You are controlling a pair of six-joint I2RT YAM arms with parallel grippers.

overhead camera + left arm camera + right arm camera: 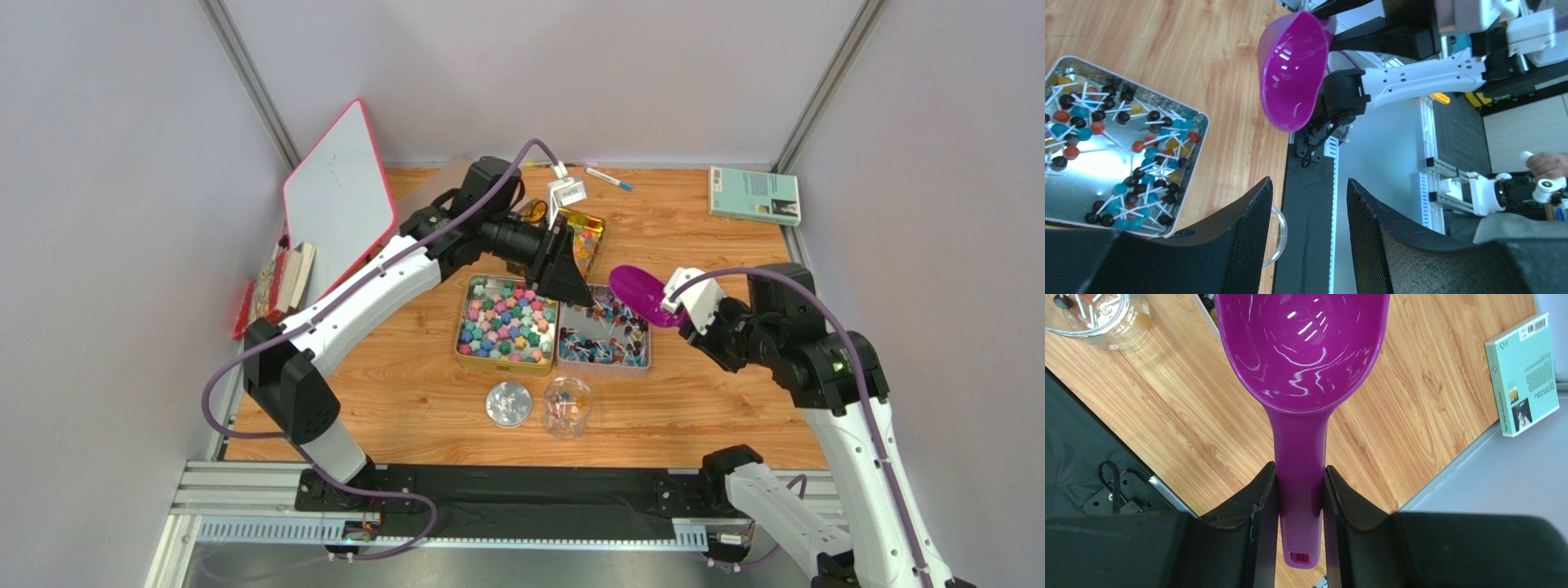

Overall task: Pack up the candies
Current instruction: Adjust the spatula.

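Candies [505,321], where?
Heaped in two open tins side by side at mid-table: pastel pink, green and blue lumps in the left tin [503,366], darker round pieces on white sticks in the right tin [601,368]. Orange-yellow ones in a third tin [591,227] farther back, partly hidden behind the left arm.
And the left gripper [1308,190]?
Hanging above the far edge of the two tins, about at the seam between them, with parted jaws holding nothing.
Right gripper [1298,471]?
Clamped on the handle of the purple scoop [1303,349], with the bowl raised over the wood just beside the right tin's far right corner.
Anything nearer?
Glass jar [567,407] upright on the near side of the right tin, with a round silvery lid [509,403] flat on the table just left of it. Teal book [753,194] at the far right corner, whiteboard [341,196] propped at far left.
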